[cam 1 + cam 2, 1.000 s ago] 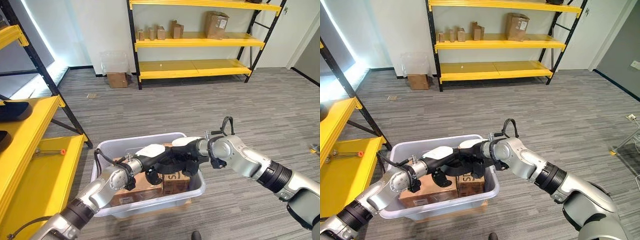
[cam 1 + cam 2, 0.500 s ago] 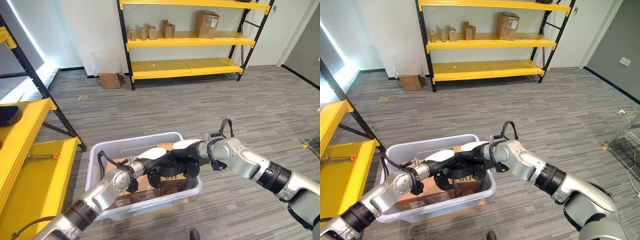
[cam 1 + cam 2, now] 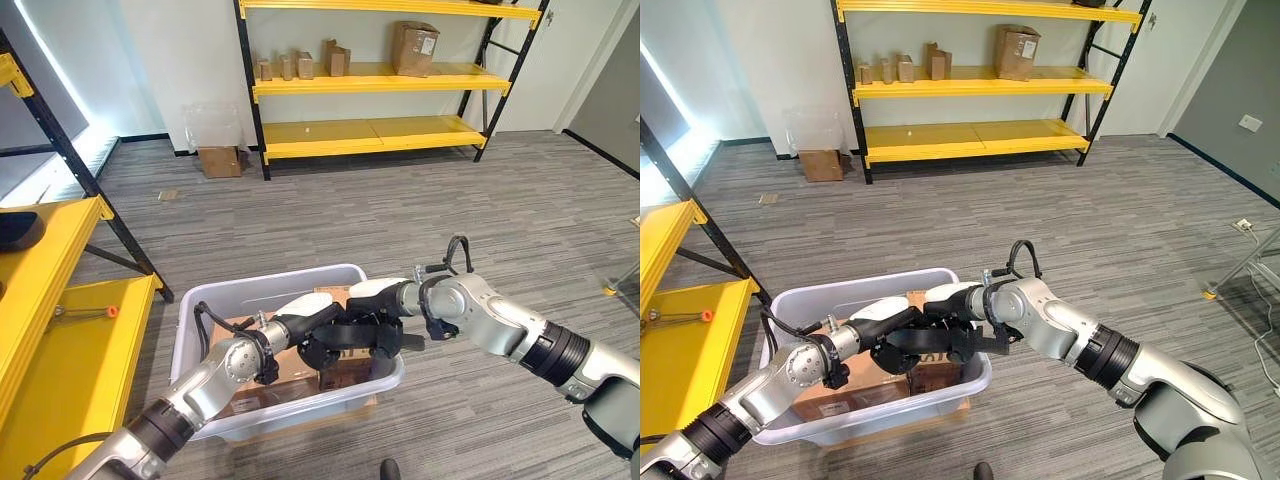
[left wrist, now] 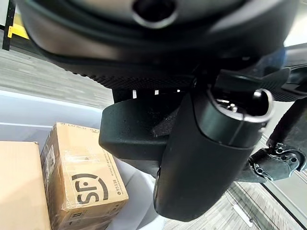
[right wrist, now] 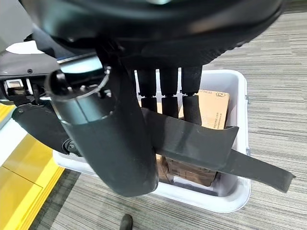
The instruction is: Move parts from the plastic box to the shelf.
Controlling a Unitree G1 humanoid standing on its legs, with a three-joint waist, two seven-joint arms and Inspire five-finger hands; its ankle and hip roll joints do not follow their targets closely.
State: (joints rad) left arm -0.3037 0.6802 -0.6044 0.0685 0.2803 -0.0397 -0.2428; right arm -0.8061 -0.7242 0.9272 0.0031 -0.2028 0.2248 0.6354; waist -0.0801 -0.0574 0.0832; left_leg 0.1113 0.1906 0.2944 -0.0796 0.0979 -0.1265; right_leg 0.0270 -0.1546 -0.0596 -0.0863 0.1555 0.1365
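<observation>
- Presently, left robot hand (image 3: pixel 322 335): above the plastic box (image 3: pixel 215 300), at one end of a flat black part (image 5: pixel 201 143); whether its fingers grip cannot be told.
- Right robot hand (image 3: pixel 958 322): fingers (image 5: pixel 165 98) curled over the black part, thumb beneath, grasping it over the box.
- Cardboard boxes (image 4: pixel 81 179): inside the plastic box, on the floor.
- Yellow shelf (image 3: pixel 70 340): to the robot's left, near the box.

Plastic box (image 3: pixel 205 310) on floor in front, w/ cardboard boxes (image 4: pixel 81 179) inside. Shelf (image 3: pixel 60 330) on left. Another shelf (image 3: pixel 385 80) far behind, w/ boxes on it.
</observation>
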